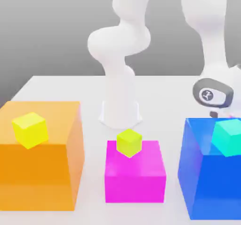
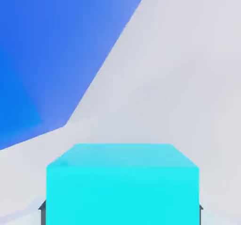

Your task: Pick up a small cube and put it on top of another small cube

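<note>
A small cyan cube [image 2: 122, 182] sits between my gripper [image 2: 120, 211] fingers, whose dark tips [image 2: 42, 209] show at both its sides; the gripper is shut on it, low over the white table. In the exterior view another cyan cube [image 1: 229, 137] shows at the far right, on top of a large blue block [image 1: 202, 182], with my hand [image 1: 212, 96] just behind the block. A small yellow-green cube [image 1: 129, 142] rests on a magenta block [image 1: 134, 177]. A small yellow cube [image 1: 30, 129] shows at the top of a large orange block [image 1: 47, 172].
The arm's white base [image 1: 120, 111] stands behind the magenta block at the table's middle. The blue block [image 2: 52, 55] lies close beside the held cube. Bare white table [image 2: 188, 78] spreads on the cube's other side.
</note>
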`<action>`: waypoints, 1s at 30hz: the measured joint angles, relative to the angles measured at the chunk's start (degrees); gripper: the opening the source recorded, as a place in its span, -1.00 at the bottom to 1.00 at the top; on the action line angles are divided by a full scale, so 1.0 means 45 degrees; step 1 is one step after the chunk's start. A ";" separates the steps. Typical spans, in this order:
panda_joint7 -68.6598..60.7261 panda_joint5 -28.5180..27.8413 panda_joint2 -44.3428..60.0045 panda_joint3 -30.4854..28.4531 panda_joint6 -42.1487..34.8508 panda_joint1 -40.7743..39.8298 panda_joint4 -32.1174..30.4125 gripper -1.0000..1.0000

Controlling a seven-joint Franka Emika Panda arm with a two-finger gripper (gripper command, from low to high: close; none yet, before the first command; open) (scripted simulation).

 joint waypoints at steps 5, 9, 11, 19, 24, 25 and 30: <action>-0.1191 0.1577 -0.1282 0.0847 -0.1143 -0.0398 -0.0222 -1.00; -0.4476 0.3307 -0.1344 0.1831 -0.2040 -0.1111 0.0292 -1.00; -0.6221 0.3977 -0.1377 0.2207 -0.2525 -0.1486 0.0601 -1.00; -1.2674 0.5803 -0.1865 0.3032 -0.4619 -0.2630 0.1873 -1.00; -1.6316 0.6399 -0.2414 0.3125 -0.5947 -0.3169 0.2654 -1.00; -1.7012 0.6472 -0.2540 0.3131 -0.6209 -0.3281 0.2807 -1.00; -2.0347 0.6635 -0.3227 0.3038 -0.7483 -0.3739 0.3561 -1.00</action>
